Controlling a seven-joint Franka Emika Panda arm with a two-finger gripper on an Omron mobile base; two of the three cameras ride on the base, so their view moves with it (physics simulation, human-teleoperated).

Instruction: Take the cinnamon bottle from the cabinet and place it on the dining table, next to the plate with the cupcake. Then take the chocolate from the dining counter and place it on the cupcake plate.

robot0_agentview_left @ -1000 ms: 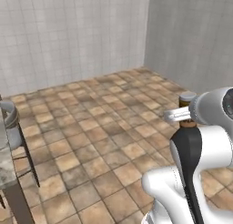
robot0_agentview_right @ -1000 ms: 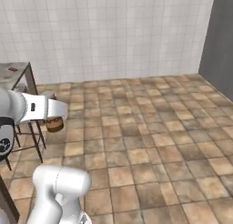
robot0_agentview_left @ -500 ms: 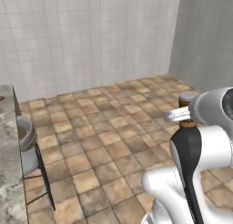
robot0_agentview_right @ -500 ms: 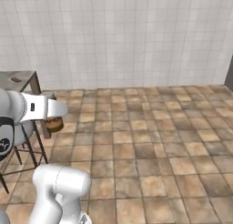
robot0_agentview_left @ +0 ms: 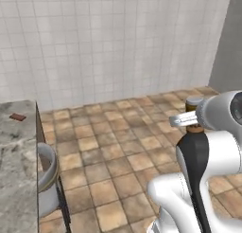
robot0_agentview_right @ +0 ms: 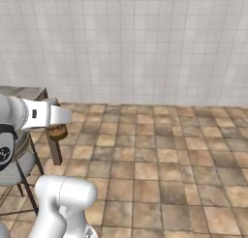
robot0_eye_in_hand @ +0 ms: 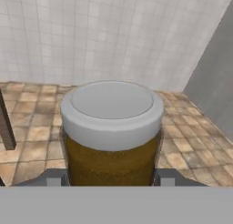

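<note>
The base has swung round, bringing the grey marbled stone surface (robot0_agentview_left: pixel 16 147) into view with the flat reddish-brown chocolate bar (robot0_agentview_left: pixel 17 117) seemingly near its far edge. The claw (robot0_eye_in_hand: pixel 111 180) grips the brown grey-lidded cinnamon bottle (robot0_eye_in_hand: pixel 112 132), carried in the air.

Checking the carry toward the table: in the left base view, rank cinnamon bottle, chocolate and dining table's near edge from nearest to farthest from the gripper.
1. cinnamon bottle, in the gripper.
2. dining table, its near edge, far left.
3. chocolate, on the tabletop's far end.
</note>
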